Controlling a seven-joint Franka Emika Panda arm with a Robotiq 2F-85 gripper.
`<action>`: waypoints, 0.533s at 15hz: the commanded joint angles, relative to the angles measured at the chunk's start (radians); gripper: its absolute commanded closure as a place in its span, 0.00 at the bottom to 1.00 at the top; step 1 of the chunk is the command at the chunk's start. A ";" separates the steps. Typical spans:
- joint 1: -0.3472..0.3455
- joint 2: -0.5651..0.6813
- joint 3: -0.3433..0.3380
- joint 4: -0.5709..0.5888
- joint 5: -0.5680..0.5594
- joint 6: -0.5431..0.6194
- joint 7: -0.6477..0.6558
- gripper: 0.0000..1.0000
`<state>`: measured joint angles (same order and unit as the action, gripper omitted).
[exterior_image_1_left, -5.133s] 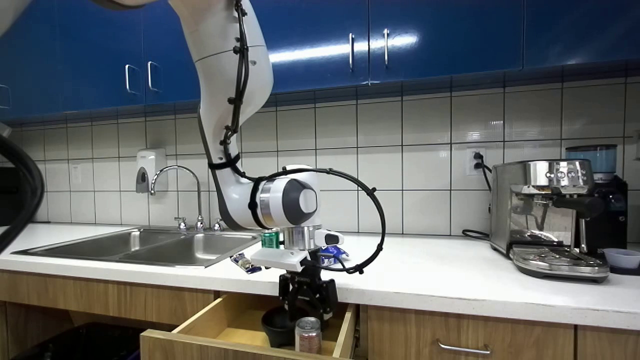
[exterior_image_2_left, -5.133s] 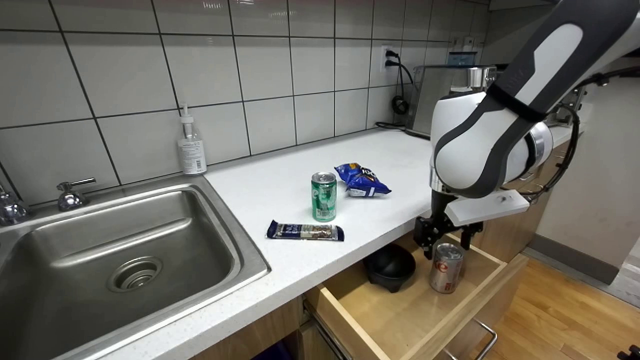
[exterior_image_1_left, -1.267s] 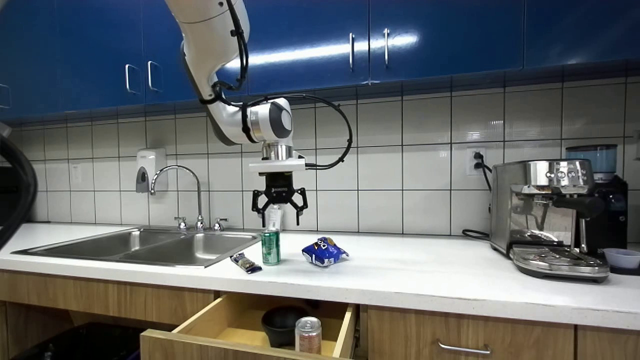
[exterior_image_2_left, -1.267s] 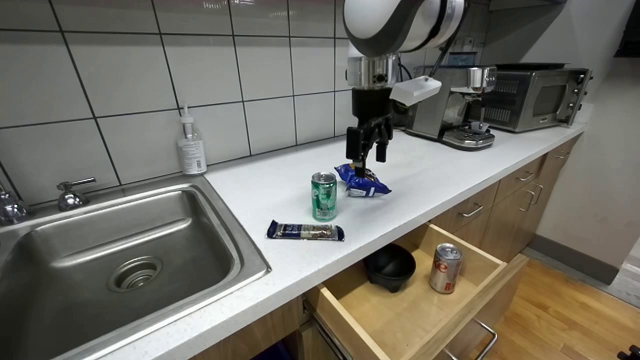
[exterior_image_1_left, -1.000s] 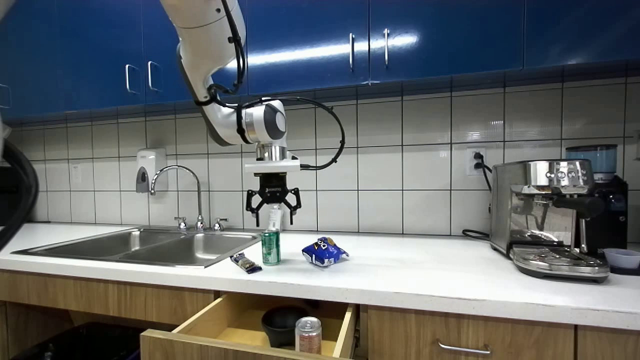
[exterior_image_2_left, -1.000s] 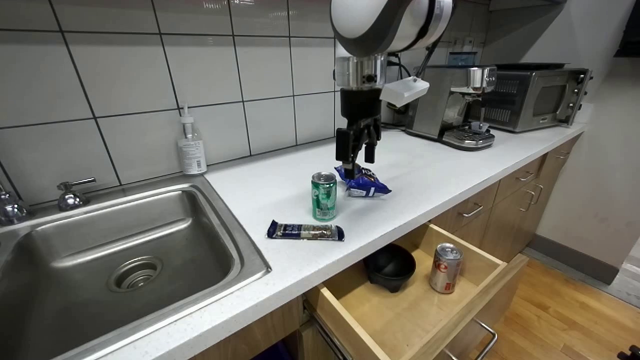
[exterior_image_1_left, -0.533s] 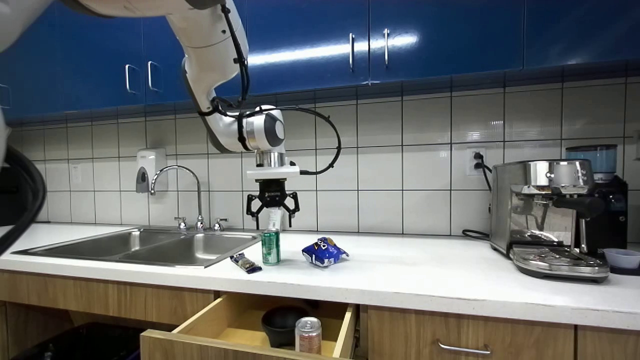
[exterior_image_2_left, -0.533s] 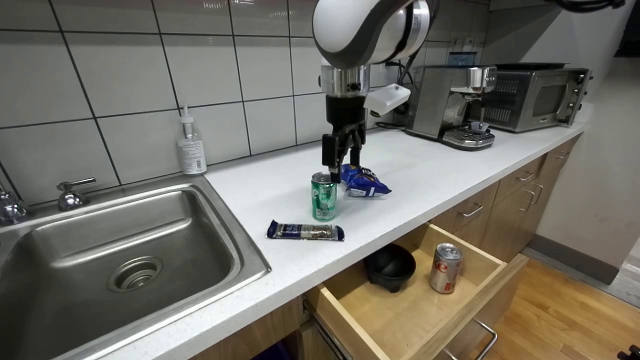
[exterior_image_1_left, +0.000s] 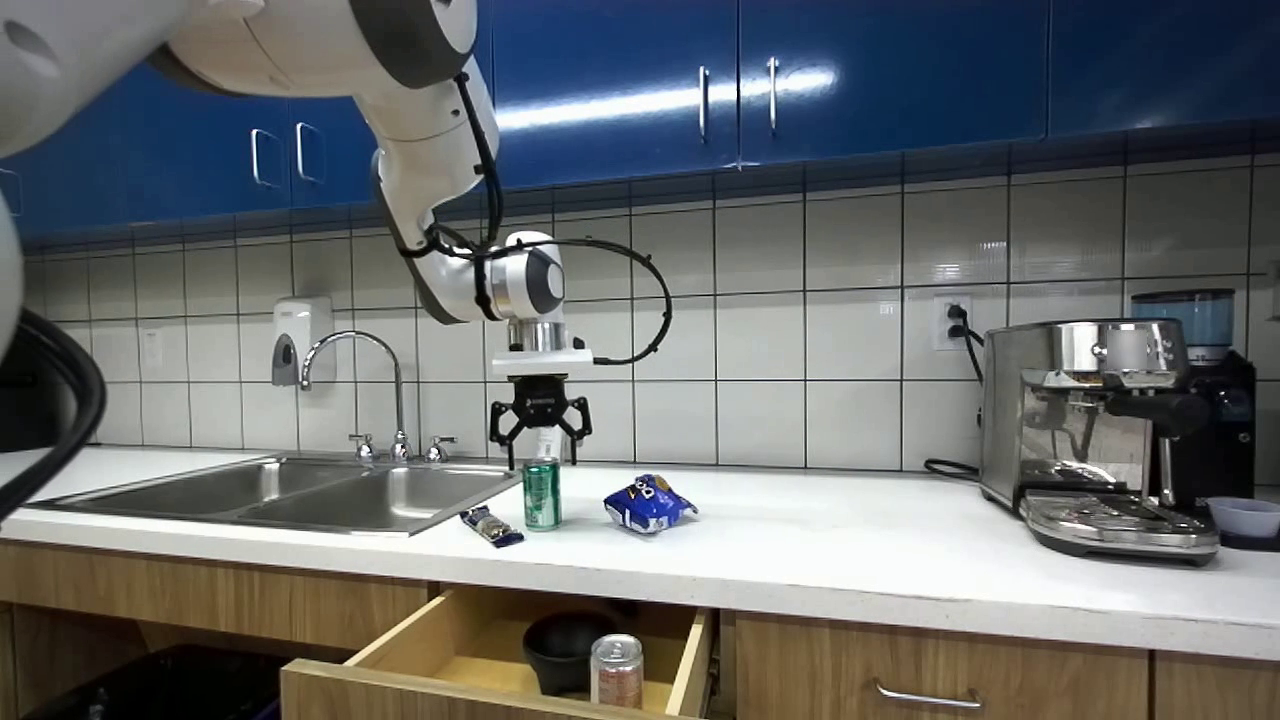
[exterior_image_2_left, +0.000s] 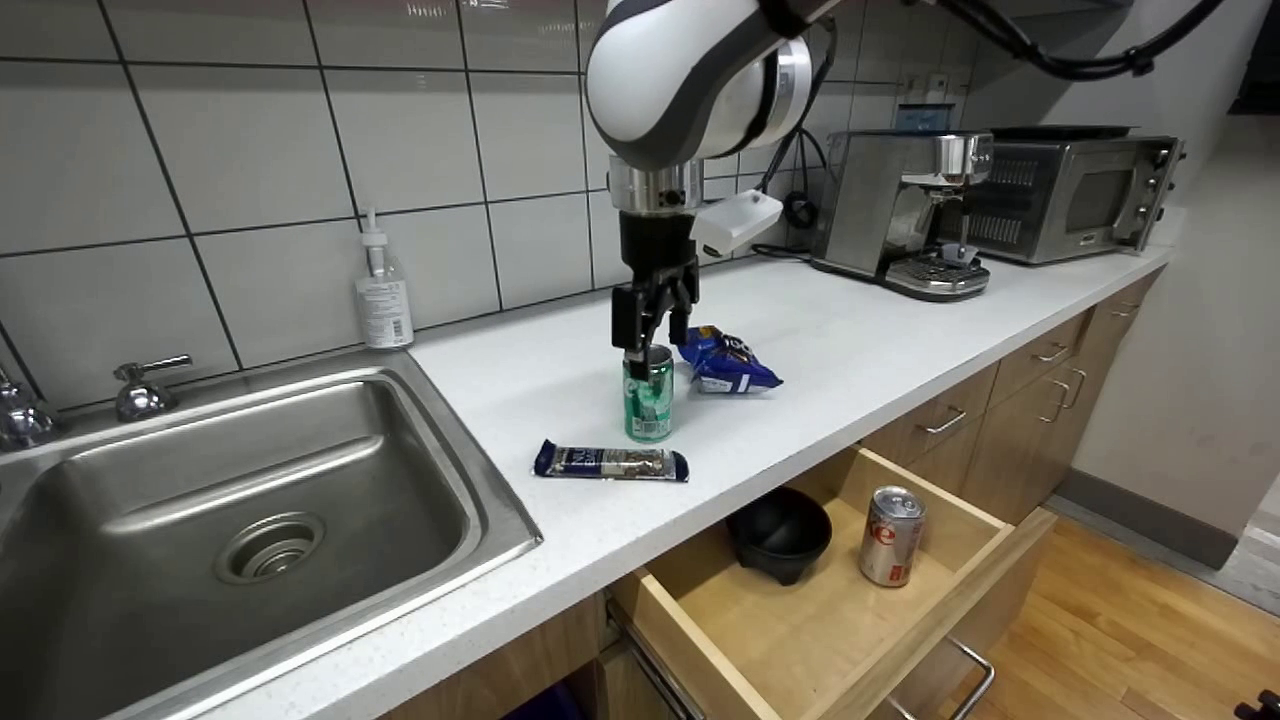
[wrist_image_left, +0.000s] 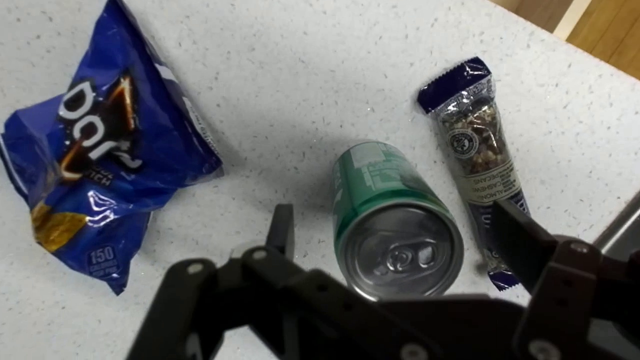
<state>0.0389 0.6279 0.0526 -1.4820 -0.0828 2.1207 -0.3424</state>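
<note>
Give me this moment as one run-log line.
pincer: open, nothing held | nearest: green can, upright | nearby: snack bar, chip bag | drawer: open, black bowl, silver can inside

arm (exterior_image_2_left: 690, 85) over desk (exterior_image_2_left: 545, 400); jaws pointing down, parted, one overlapping the top of an upright green can (exterior_image_2_left: 650, 412), contact unclear | blue snack bag (exterior_image_2_left: 730, 364) just beside it, wrapped bar (exterior_image_2_left: 610, 463) lying near | drawer (exterior_image_2_left: 785, 640) pulled out: black bowl (exterior_image_2_left: 780, 540), upright silver can (exterior_image_2_left: 891, 540) inside | along desk: sink (exterior_image_2_left: 130, 600), pump bottle (exterior_image_2_left: 384, 312), coffee machine (exterior_image_2_left: 880, 205), oven (exterior_image_2_left: 1085, 195); tiled wall (exterior_image_2_left: 530, 130) behind
</note>
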 joint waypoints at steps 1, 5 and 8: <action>0.000 0.061 0.007 0.082 -0.028 -0.004 -0.017 0.00; -0.001 0.085 0.011 0.106 -0.038 0.004 -0.028 0.00; 0.000 0.091 0.013 0.108 -0.044 0.007 -0.037 0.00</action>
<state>0.0426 0.6973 0.0542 -1.4134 -0.1068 2.1286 -0.3506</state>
